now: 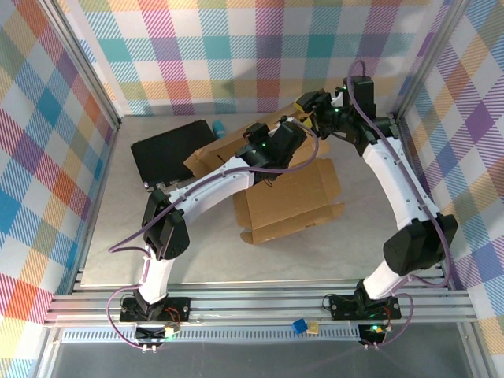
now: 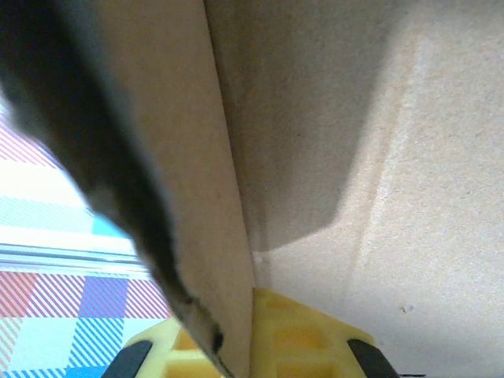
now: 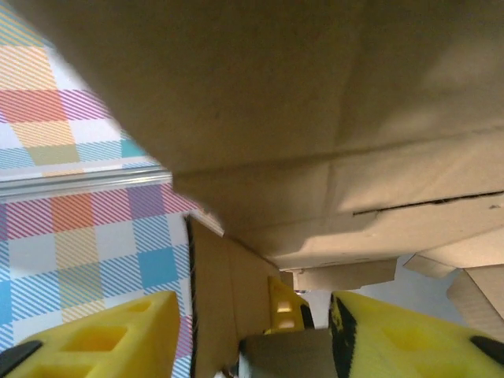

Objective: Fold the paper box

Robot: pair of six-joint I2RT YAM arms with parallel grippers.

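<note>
Fold underway at the paper box's [image 1: 291,197] twelve o'clock edge: left gripper [image 2: 252,350] pinches a raised flap [image 2: 209,181], right gripper [image 3: 252,339] stands apart astride another, likely needing to clamp next

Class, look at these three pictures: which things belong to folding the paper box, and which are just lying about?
Belongs to the job: paper box, brown cardboard with flaps.

Just lying about: black case, rear left; small teal object beside it; small blue block at the near edge.
</note>
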